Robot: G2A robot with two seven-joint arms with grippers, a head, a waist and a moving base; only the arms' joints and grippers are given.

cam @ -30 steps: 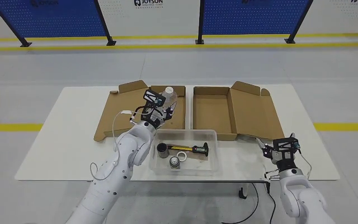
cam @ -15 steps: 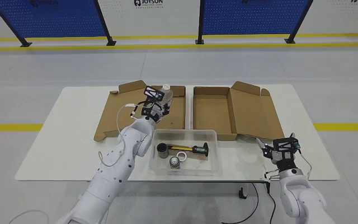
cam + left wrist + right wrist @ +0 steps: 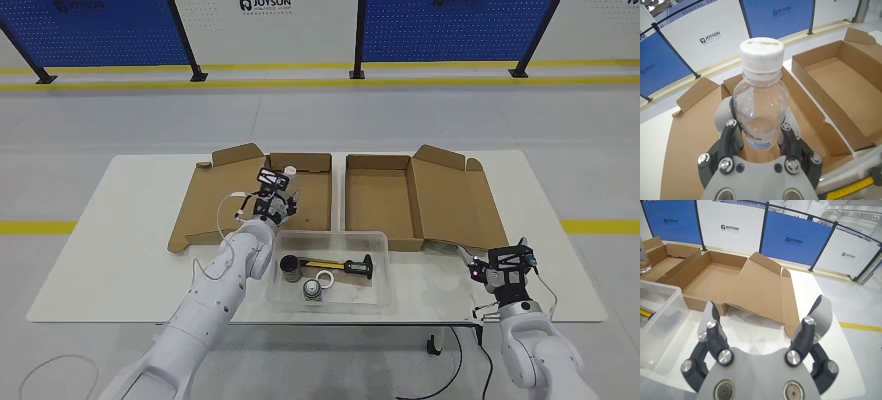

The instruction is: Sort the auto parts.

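My left gripper (image 3: 272,196) is shut on a clear plastic bottle (image 3: 288,177) with a white cap, holding it upright over the left cardboard box (image 3: 200,215). In the left wrist view the fingers (image 3: 725,117) clamp the lower body of the bottle (image 3: 761,102) above the box floor (image 3: 687,132). A clear plastic bin (image 3: 381,290) at the table's front holds a black cylinder (image 3: 290,267), a yellow and black caliper (image 3: 340,266) and a round metal part (image 3: 314,290). My right gripper (image 3: 497,265) (image 3: 765,306) stands open and holds nothing near the front right of the table.
The right cardboard box (image 3: 380,200) (image 3: 715,283) lies open beside the left one, with its lid flap (image 3: 762,291) spread toward my right gripper. Bare white table (image 3: 110,250) stretches to the left of the boxes.
The left arm has carried the bottle a little left and down toward the left box and turned it more upright. The right arm has not moved.
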